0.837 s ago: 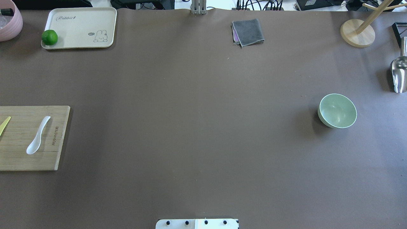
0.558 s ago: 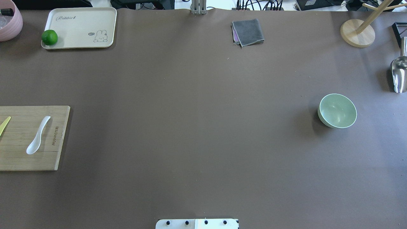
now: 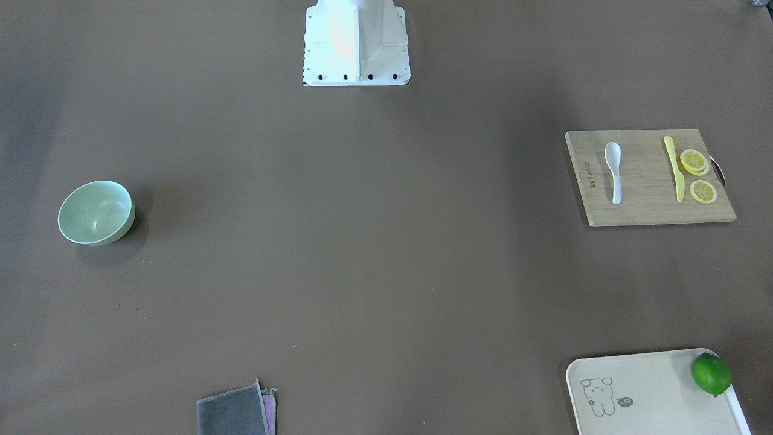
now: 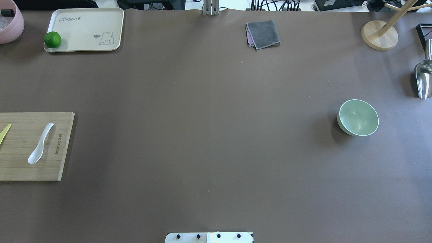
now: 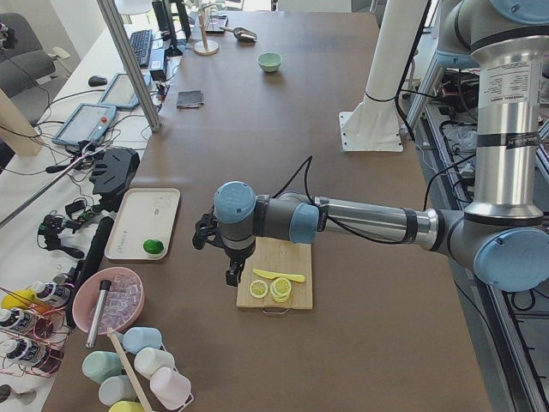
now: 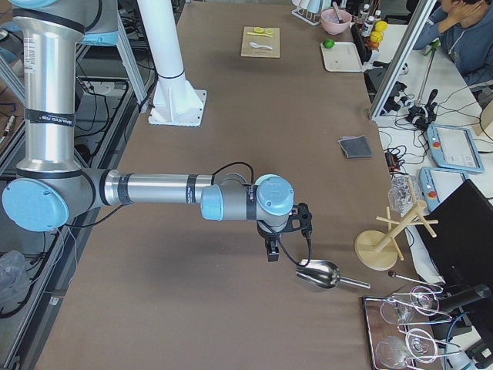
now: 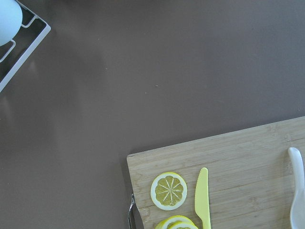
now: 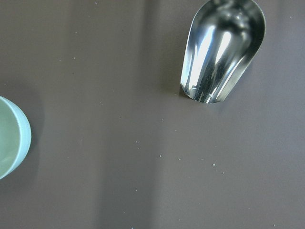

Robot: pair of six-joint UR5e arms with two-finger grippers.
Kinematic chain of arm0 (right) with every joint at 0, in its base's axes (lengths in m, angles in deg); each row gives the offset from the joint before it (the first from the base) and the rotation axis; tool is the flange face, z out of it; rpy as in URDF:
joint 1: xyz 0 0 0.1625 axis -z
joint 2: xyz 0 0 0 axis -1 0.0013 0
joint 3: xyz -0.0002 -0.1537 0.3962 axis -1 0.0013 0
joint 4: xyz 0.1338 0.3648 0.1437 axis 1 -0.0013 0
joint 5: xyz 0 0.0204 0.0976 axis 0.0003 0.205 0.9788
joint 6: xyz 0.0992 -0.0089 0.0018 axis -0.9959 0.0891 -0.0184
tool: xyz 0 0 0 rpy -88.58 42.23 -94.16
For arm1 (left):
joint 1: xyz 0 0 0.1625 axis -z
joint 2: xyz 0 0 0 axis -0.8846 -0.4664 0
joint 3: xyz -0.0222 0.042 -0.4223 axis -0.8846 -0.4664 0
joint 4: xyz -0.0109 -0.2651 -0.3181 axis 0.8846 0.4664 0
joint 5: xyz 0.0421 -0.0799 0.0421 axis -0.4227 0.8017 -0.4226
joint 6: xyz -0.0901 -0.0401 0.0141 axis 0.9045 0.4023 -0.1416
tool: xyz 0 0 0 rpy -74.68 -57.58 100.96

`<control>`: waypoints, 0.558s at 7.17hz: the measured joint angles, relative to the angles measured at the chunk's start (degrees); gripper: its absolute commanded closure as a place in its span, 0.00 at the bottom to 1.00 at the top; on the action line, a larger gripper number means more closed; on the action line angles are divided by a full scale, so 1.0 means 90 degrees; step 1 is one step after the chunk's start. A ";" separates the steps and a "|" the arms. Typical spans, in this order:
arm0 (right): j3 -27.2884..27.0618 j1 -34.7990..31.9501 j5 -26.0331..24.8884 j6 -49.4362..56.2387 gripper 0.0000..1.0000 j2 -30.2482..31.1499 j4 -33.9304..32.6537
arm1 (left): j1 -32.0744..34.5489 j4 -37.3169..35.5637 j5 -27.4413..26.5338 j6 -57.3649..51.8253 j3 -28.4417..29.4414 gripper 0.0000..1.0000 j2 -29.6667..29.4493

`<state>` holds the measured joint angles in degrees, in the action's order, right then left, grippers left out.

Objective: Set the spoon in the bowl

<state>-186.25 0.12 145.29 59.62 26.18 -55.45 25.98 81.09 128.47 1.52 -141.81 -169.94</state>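
The white spoon (image 4: 40, 143) lies on a wooden cutting board (image 4: 20, 170) at the table's left edge; it also shows in the front view (image 3: 614, 172) and at the left wrist view's right edge (image 7: 298, 191). The mint-green bowl (image 4: 358, 117) stands upright and empty on the right side, far from the spoon, and its rim shows in the right wrist view (image 8: 12, 136). My left gripper (image 5: 231, 276) hangs above the board's outer end. My right gripper (image 6: 271, 253) hangs next to a metal scoop. I cannot tell whether either is open or shut.
A yellow knife (image 3: 673, 166) and lemon slices (image 3: 694, 162) share the board. A cream tray (image 4: 84, 23) with a lime (image 4: 52, 39), a grey cloth (image 4: 263, 33), a wooden stand (image 4: 379, 35) and a metal scoop (image 4: 423, 79) sit along the table's far and right edges.
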 measured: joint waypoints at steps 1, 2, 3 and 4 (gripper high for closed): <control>0.0036 -0.0002 0.0015 -0.0022 0.00 0.0001 0.0005 | 0.0000 0.0012 0.0000 -0.0014 0.0034 0.02 0.0008; 0.0053 -0.0001 0.0013 -0.0026 0.00 -0.0001 0.0008 | 0.0002 0.0027 0.0021 -0.0021 0.0039 0.02 0.0012; 0.0051 0.0003 0.0000 -0.0015 0.00 -0.0004 0.0012 | 0.0006 0.0053 0.0021 -0.0010 0.0026 0.02 0.0005; 0.0049 0.0004 -0.0009 0.0010 0.00 -0.0008 0.0014 | 0.0006 0.0080 0.0011 0.0023 0.0024 0.02 0.0002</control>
<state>-185.81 0.16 145.21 59.70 26.11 -55.33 26.04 81.81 128.57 1.73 -141.59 -169.92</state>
